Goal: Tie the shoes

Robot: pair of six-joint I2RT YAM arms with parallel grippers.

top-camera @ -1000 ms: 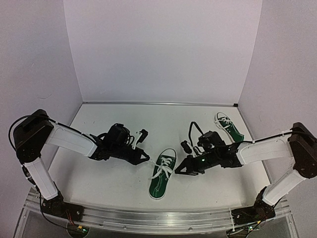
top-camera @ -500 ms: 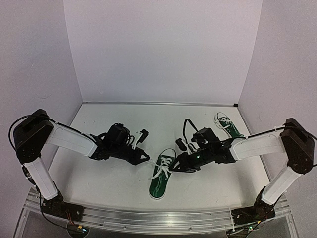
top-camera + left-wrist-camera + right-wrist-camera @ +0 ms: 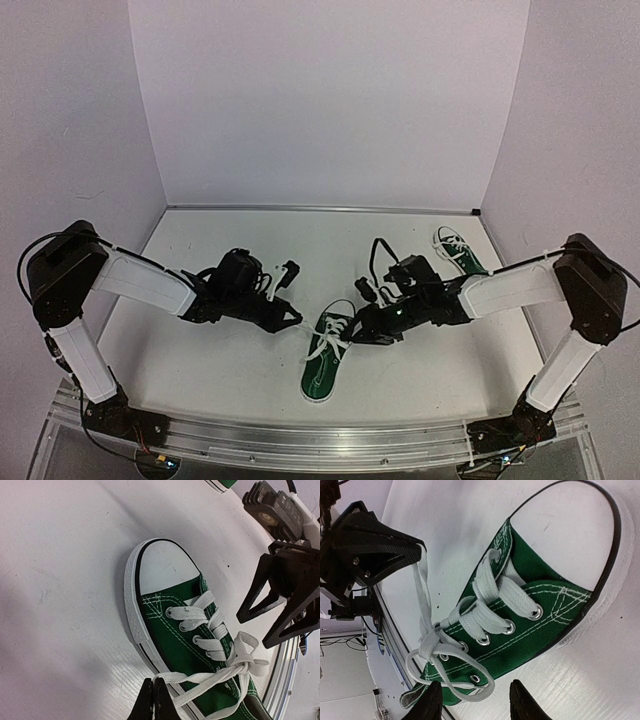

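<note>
Pinching a lace (image 3: 196, 678) of the near shoe (image 3: 172, 630), left gripper (image 3: 153, 686) clamped, right gripper (image 3: 477, 684) apart

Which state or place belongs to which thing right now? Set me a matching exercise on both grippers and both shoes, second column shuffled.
Column one:
1. left gripper
2. right gripper
3. near shoe
4. far shoe

Column two:
A. lies far off to the right, away from both grippers
B. jaws apart, gripping nothing
C. shut on a white lace
D. lies mid-table between the two grippers, laces crossed in a loose knot

Pairs: 1-C, 2-B, 3-D, 4-A
</note>
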